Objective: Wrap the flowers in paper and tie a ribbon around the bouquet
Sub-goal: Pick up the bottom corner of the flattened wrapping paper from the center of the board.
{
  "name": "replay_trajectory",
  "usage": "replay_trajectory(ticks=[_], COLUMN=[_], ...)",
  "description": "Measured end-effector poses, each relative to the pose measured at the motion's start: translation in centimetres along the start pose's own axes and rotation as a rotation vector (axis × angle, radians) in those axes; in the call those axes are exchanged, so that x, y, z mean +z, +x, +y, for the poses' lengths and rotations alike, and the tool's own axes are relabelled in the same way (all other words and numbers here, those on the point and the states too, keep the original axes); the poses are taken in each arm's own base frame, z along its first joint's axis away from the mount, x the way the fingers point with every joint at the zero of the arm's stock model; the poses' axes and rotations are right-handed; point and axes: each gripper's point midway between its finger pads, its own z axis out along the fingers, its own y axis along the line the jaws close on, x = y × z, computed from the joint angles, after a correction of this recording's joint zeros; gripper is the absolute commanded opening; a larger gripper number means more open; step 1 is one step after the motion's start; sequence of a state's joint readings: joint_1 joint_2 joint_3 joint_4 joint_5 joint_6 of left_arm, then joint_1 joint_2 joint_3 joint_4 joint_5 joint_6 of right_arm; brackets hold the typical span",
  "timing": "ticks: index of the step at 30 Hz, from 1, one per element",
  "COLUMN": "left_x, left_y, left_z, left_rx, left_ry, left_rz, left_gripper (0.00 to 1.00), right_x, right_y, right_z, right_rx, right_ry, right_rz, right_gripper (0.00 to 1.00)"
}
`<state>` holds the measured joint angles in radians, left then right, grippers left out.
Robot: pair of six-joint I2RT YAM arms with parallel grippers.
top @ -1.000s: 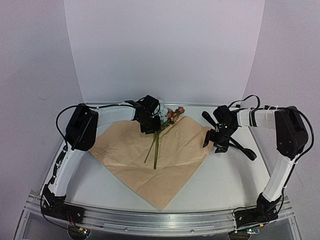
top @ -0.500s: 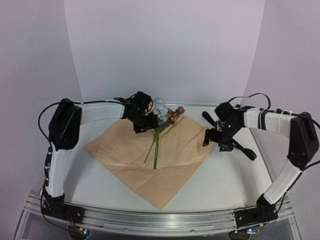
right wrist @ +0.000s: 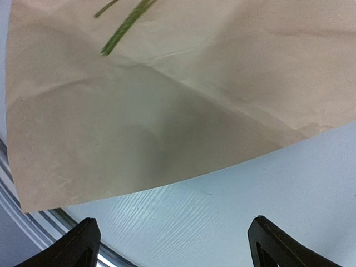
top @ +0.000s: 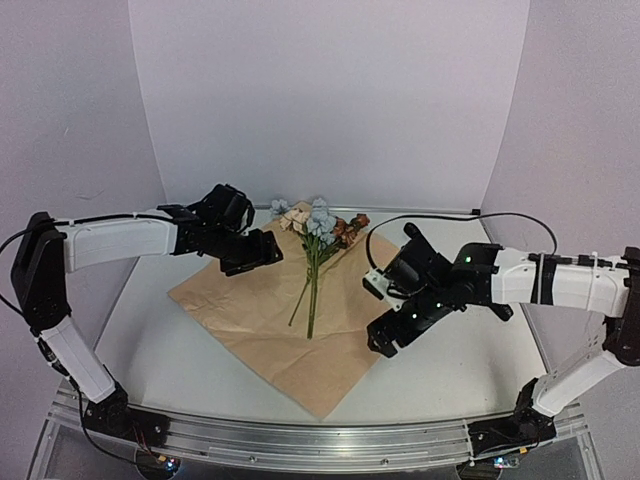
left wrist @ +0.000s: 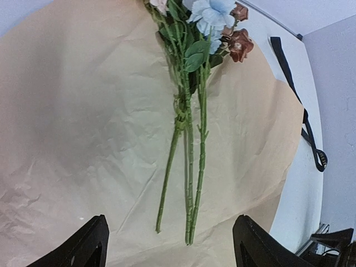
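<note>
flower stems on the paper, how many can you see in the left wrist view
3. One stem slants left; a second and third lie side by side just right of it, cut ends nearly meeting. More may hide under the leaves.

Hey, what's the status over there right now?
Left tool open, empty. Right tool open, empty. Flowers lying on flat paper, unwrapped. Ribbon aside, untied; nothing blocking.

Left side: folds at the elbow by the left edge, then stretches rightward toward the far middle, ending in the left pincer (top: 255, 258), tipped downward, jaws spread wide, nothing held. Right side: folds at the right edge, reaches leftward and low, ending in the right pincer (top: 380, 315), jaws equally wide, empty.
</note>
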<state>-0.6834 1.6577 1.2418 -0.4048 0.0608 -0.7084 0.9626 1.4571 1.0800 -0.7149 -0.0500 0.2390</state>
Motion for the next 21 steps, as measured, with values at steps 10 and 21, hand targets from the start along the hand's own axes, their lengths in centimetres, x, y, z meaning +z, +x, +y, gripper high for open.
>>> replay_trajectory(ticks=[10, 21], left_x=[-5.5, -10.1], left_y=[1.0, -0.1], left_z=[3.5, 4.2], left_rx=[-0.047, -0.058], left_ry=[-0.021, -0.031], left_rz=[-0.095, -0.219], left_gripper=[0.8, 0.81], right_x=[-1.4, 2.4], right_y=[3.9, 6.4], right_z=[10.0, 15.3], right_rx=[-0.62, -1.119], right_ry=[0.07, 0.29], right_rz=[-0.018, -0.023], right_gripper=[0.86, 0.78])
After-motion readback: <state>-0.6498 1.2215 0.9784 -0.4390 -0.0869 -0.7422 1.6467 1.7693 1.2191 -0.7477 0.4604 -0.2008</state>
